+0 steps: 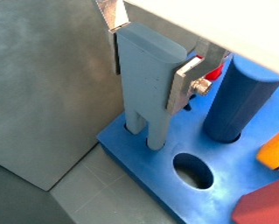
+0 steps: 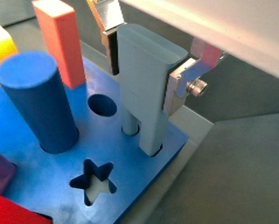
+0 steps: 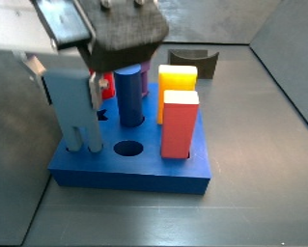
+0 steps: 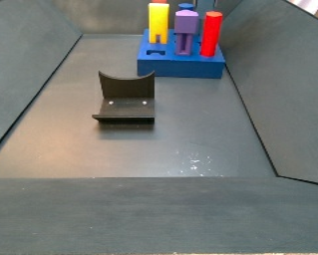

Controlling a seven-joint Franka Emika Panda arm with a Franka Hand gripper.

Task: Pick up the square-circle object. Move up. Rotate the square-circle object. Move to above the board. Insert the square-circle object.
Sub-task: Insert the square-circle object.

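One gripper, upper left of a side view, above the board's near-left corner. Two silver fingers pinching the grey-blue block at its upper part, one per side. One grey-blue block, upright, with two narrow legs going down into the board near its edge; depth of seating not discernible. One blue board, centre of that side view; far upper middle in a side view. Open holes counted on the board: one round, one star. Standing pegs counted: one dark blue cylinder, one red-orange block, one yellow block. One purple peg and one red peg in the far side view. One dark fixture on the floor, well apart from the board.
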